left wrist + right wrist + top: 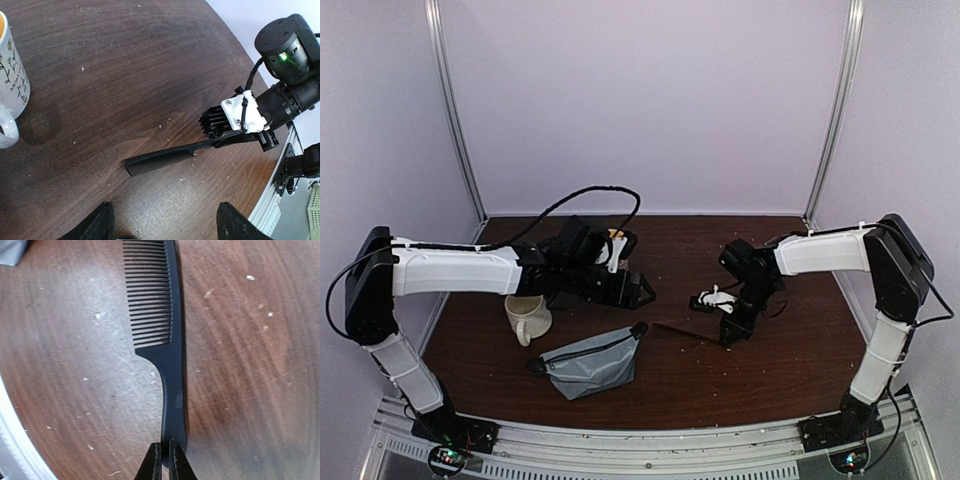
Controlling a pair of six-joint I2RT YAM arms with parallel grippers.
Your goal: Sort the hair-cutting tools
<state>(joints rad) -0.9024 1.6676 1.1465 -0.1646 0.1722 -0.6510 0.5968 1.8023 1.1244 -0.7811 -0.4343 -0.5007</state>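
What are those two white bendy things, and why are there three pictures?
They are two robot arms bolted to a metal frame along the edge of a brown table. One picture comes from a camera up above; the other two come from small cameras on the wrists, so each shows its own fingers. On the table lie a cream mug, a grey zip pouch and a long black comb. The right gripper is pinched shut on the end of the comb's handle. The left gripper is wide open and holds nothing.
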